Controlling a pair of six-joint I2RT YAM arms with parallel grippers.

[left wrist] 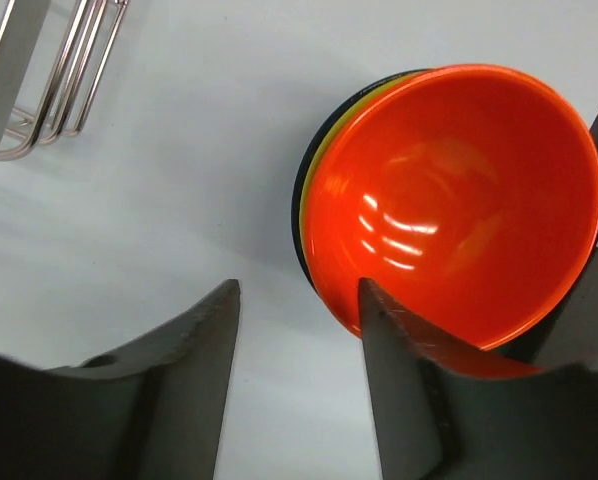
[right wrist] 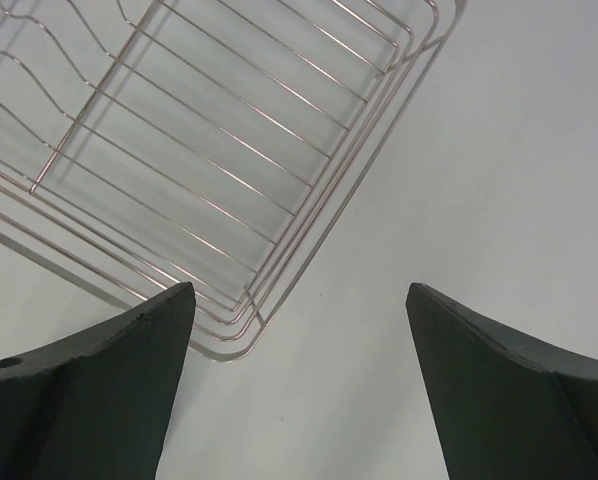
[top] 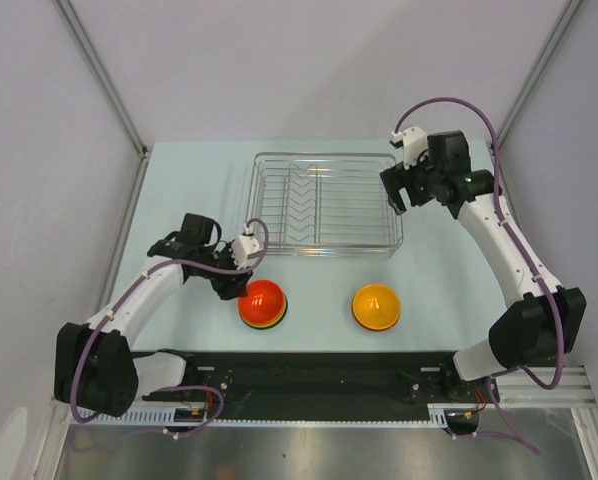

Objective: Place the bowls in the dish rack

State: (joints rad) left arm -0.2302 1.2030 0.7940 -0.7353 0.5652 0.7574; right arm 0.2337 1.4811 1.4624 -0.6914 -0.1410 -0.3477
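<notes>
Near edge: red-topped bowl stack [top: 262,302] sits on the bench [top: 179,200]. A yellow bowl [top: 376,306] sits to its right, apart.

Left gripper [left wrist: 297,300] is low beside the stack, jaws spread, the red rim between them. One finger is at the red rim; contact can't be told.

Farther: dish rack [top: 324,155], no bowls in it. Right gripper [right wrist: 299,290] is spread wide, empty, above the rack's corner.

Step, by my reading: first pickup, not yet gripped. Next move: close on the red rim, lift without dragging the bowls beneath.
</notes>
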